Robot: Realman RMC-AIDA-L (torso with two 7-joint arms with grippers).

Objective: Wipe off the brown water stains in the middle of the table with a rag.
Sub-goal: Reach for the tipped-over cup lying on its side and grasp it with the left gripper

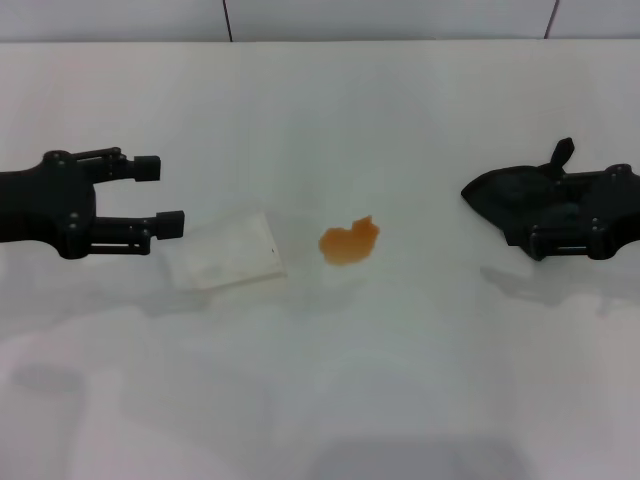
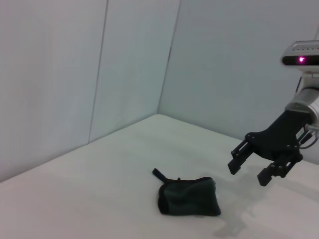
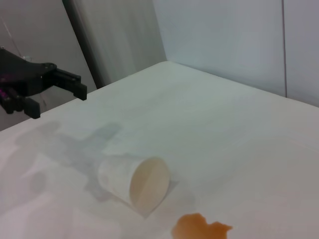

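The orange-brown water stain [image 1: 349, 242] lies in the middle of the white table [image 1: 400, 370]; it also shows in the right wrist view [image 3: 199, 229]. The black rag [image 1: 497, 196] lies crumpled on the table at the right, also seen in the left wrist view [image 2: 189, 196]. My right gripper [image 1: 545, 217] is open and hovers just above the rag, not touching it; the left wrist view shows the right gripper [image 2: 251, 172] clear of the cloth. My left gripper [image 1: 166, 197] is open and empty at the left, also seen in the right wrist view [image 3: 55, 102].
A pale translucent cup [image 1: 230, 252] lies on its side between my left gripper and the stain, its mouth toward the stain [image 3: 134, 181]. A wall [image 1: 400, 18] runs along the table's far edge.
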